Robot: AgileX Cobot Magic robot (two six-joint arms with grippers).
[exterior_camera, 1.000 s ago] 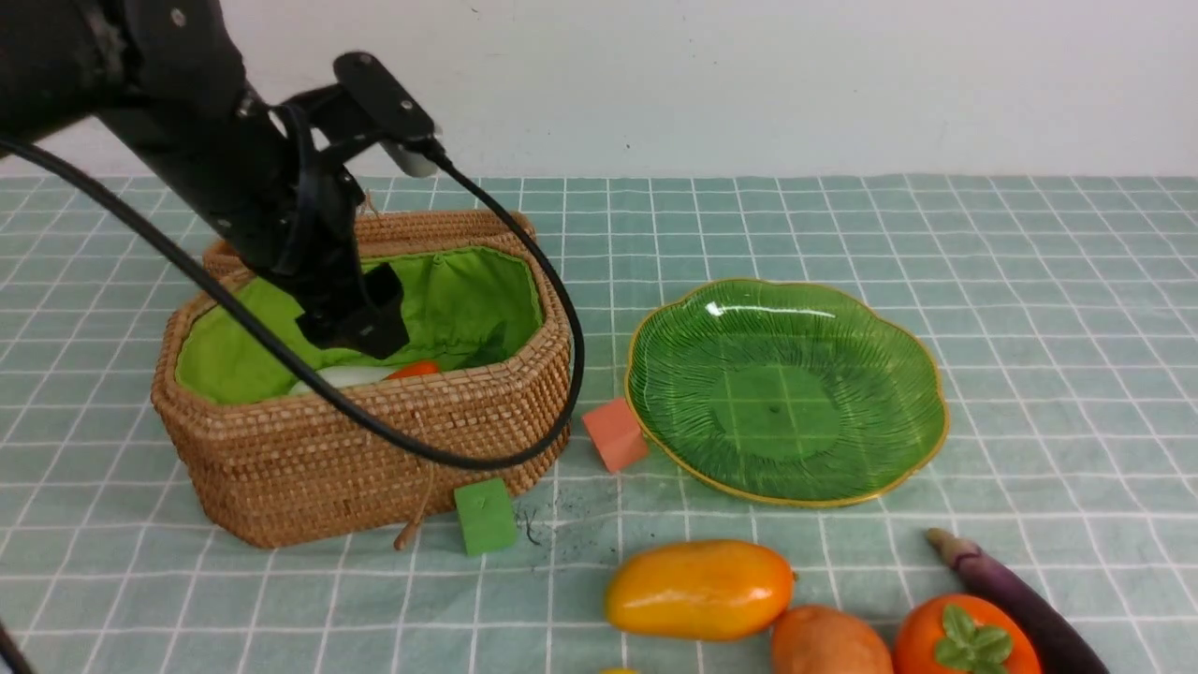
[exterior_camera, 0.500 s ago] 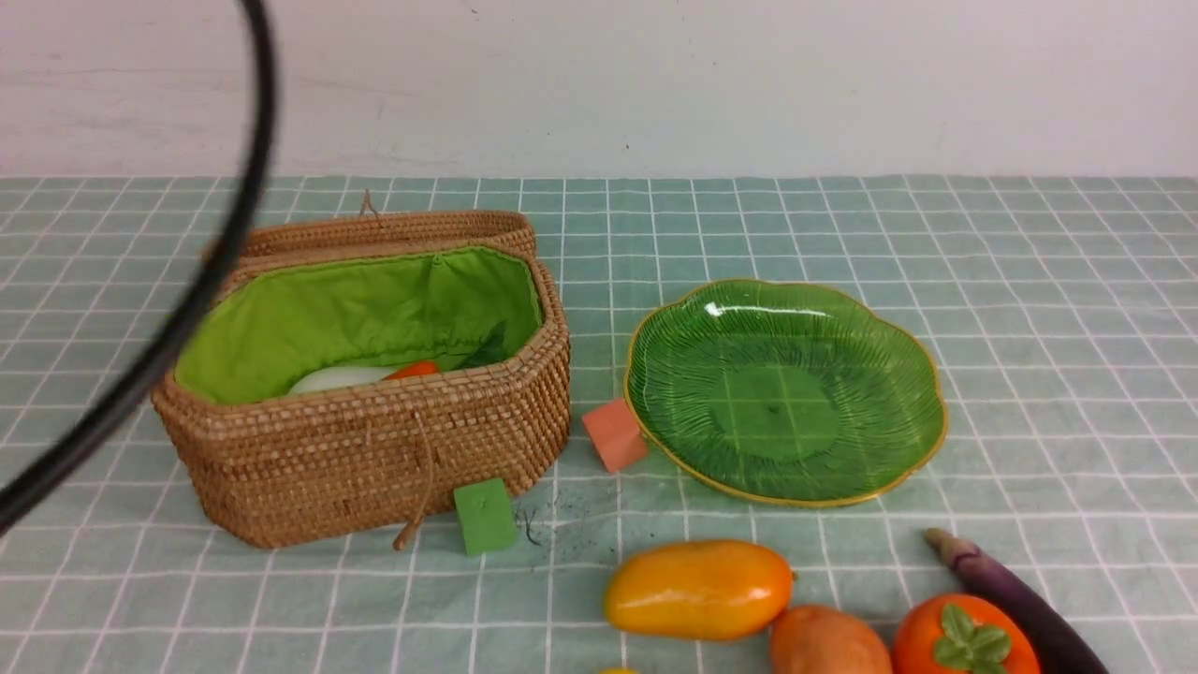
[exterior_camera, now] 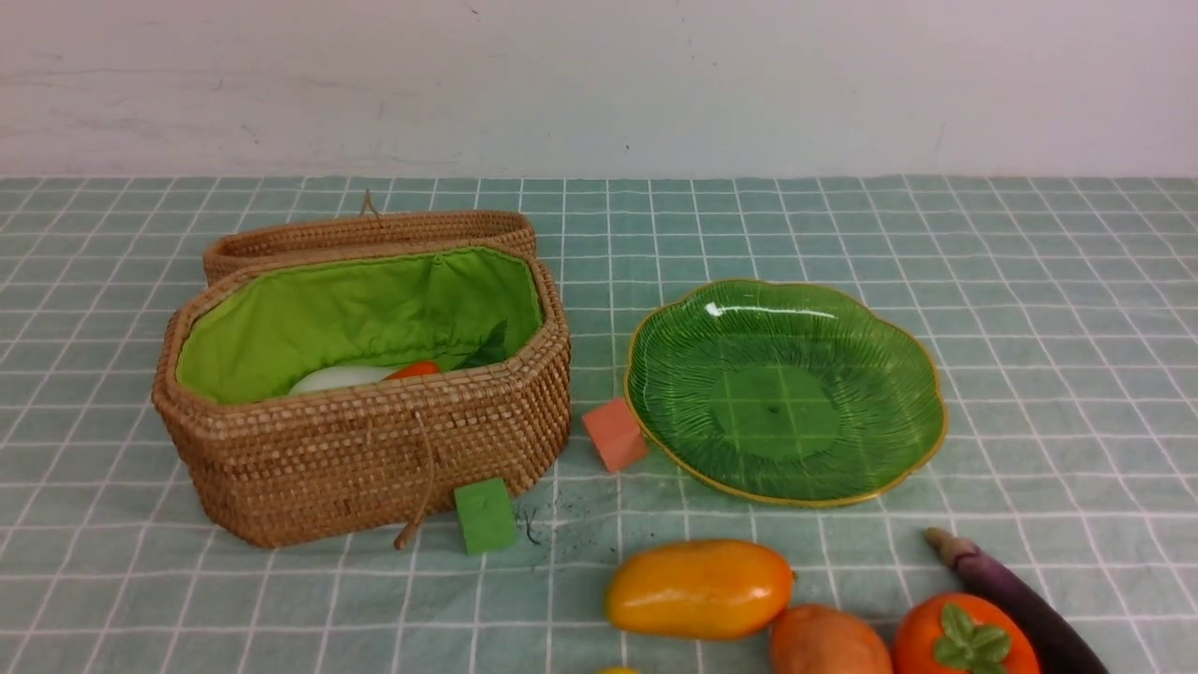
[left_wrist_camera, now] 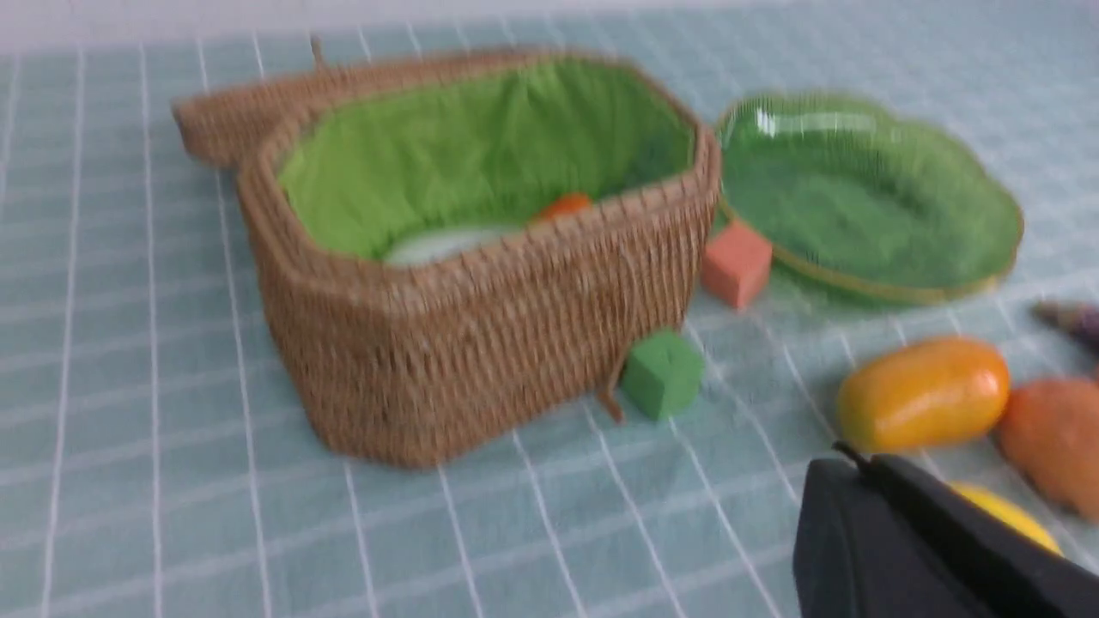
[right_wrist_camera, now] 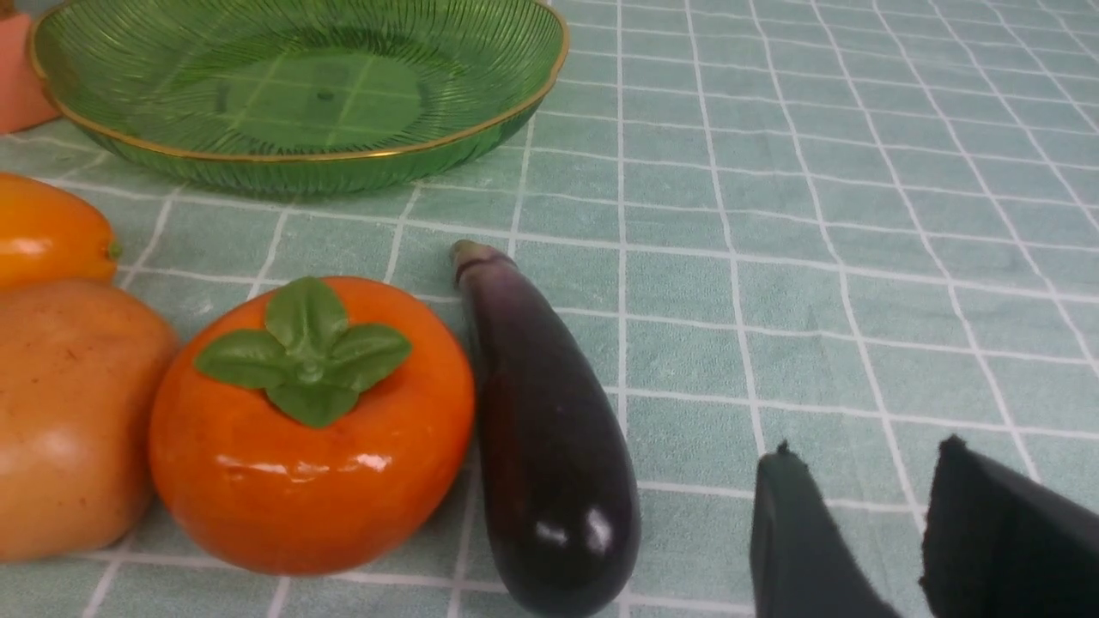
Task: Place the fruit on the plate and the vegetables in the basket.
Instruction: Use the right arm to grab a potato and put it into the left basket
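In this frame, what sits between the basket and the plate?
A small orange cube lies in the gap between the basket and the plate, close by the plate's rim. The front view shows it most clearly.

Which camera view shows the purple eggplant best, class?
The right wrist view: the eggplant lies close, sharp and almost whole. The front view crops its thick end; the left wrist view catches only a blurred tip.

— How's your right gripper?
— Its two fingers stand apart, tips up, nothing between them.
— And the left gripper?
— Only one dark, blurred corner shows; its jaws are shut.
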